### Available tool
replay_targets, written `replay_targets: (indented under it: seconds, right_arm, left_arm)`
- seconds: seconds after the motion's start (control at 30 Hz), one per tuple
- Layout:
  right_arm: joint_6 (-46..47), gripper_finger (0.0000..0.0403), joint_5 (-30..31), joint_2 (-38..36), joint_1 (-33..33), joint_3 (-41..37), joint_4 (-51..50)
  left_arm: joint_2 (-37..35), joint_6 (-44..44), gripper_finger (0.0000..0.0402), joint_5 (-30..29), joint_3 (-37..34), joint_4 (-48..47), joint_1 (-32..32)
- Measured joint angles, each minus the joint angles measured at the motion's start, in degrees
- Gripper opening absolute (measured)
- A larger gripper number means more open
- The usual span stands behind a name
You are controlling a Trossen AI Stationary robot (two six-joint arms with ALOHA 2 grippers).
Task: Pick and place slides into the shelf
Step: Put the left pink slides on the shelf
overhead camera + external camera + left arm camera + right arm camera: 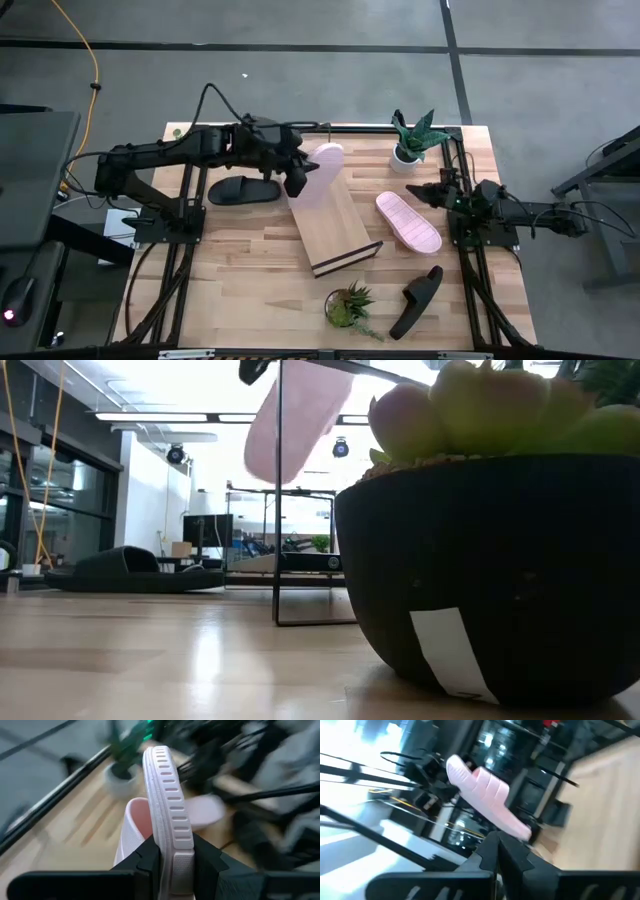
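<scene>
My left gripper (297,180) is shut on a pale pink slide (323,168), held up over the far end of the slanted light-wood shelf (338,232). In the low view this slide (295,420) hangs high beside the shelf's black wire frame (278,510). The second pink slide (408,222) lies flat on the table right of the shelf. One black slide (243,190) lies left of the shelf, and the other (418,300) lies near the right front. My right gripper (497,851) is moving, shut, at the table's right side, touching nothing. My left gripper pinches one end of the pink slide's sole (172,851) between its two fingers (149,857), which lie across the sole. The ribbed edge (167,790) runs on away from the fingers, with the strap to one side. The slide is lifted off the table and tilted.
A green plant in a white pot (410,142) stands at the far right, close to the held slide. A second plant in a dark pot (349,305) sits near the front edge and fills the low view's right side (480,580). Bare tabletop (230,265) lies left of the shelf.
</scene>
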Motion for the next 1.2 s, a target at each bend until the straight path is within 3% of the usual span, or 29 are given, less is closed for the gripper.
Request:
replay_targets:
  seconds: [0.4, 0.53, 0.77, 0.93, 1.03, 1.2]
  right_arm:
    - [1.9, 0.0135, -4.7, 0.0, 0.0, 0.0, 5.5]
    - [4.3, 0.0153, -6.4, 0.1, 0.0, 0.0, 10.3]
    - [5.3, 0.0141, -7.9, 2.6, 0.0, 0.0, 19.7]
    - [3.2, 0.0138, -8.5, 5.9, 0.0, 0.0, 20.7]
    - [-1.6, 0.0138, -9.2, 7.9, 0.0, 1.2, 20.9]
    - [-15.4, 0.0138, -10.0, 12.6, 0.0, 10.1, 20.6]
  left_arm:
    - [0.5, 4.7, 0.0068, 21.6, 0.1, 23.0, 0.0]
    - [1.1, 5.7, 0.0068, 29.3, 0.1, 27.5, 0.0]
    - [4.3, 4.8, 0.0068, 30.3, 0.1, 30.2, 0.0]
    - [7.3, 1.2, 0.0068, 31.0, 0.0, 35.9, 0.0]
    - [8.4, -0.4, 0.0068, 31.4, 0.0, 40.7, 0.0]
    - [8.5, -2.0, 0.0068, 30.9, 0.0, 44.9, 0.0]
